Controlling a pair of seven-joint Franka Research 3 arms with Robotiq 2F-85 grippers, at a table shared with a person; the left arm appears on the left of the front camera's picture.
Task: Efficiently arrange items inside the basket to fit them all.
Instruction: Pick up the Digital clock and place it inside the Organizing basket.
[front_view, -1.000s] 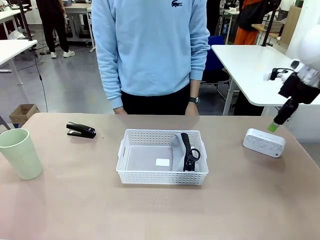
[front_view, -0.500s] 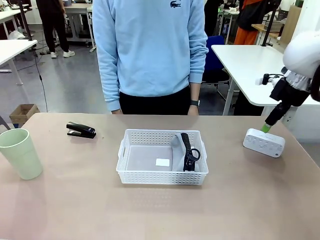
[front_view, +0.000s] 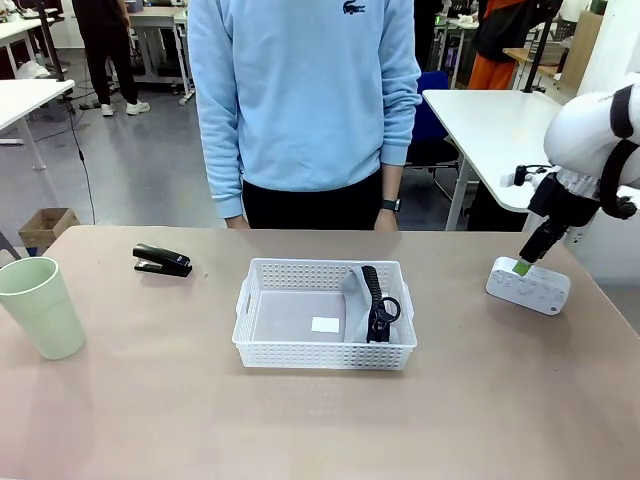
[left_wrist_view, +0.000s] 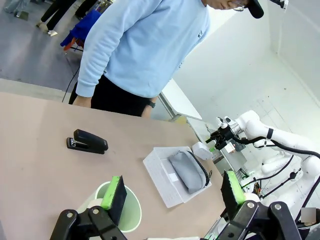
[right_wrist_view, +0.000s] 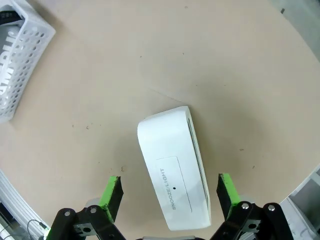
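One of four done: pouch (front_view: 353, 290) in basket (front_view: 320, 355). Stapler (front_view: 162, 261) at 10 o'clock, cup (front_view: 42, 305) at 9, clock (front_view: 528, 285) at 3 left out. Right gripper (right_wrist_view: 169, 192) over clock, left gripper (left_wrist_view: 173, 192) off to the side, both wide open, empty.

The words "SNOOZE/LIGHT" ran in small grey print along the white rectangular unit (right_wrist_view: 175, 172) lying on the bench (right_wrist_view: 125, 60). A dark crocodile emblem (front_view: 353, 8) marked the chest of the person's pale blue sweatshirt (front_view: 300, 100). A white sticker (front_view: 325, 324) inside the basket (front_view: 325, 357) was too small to read.
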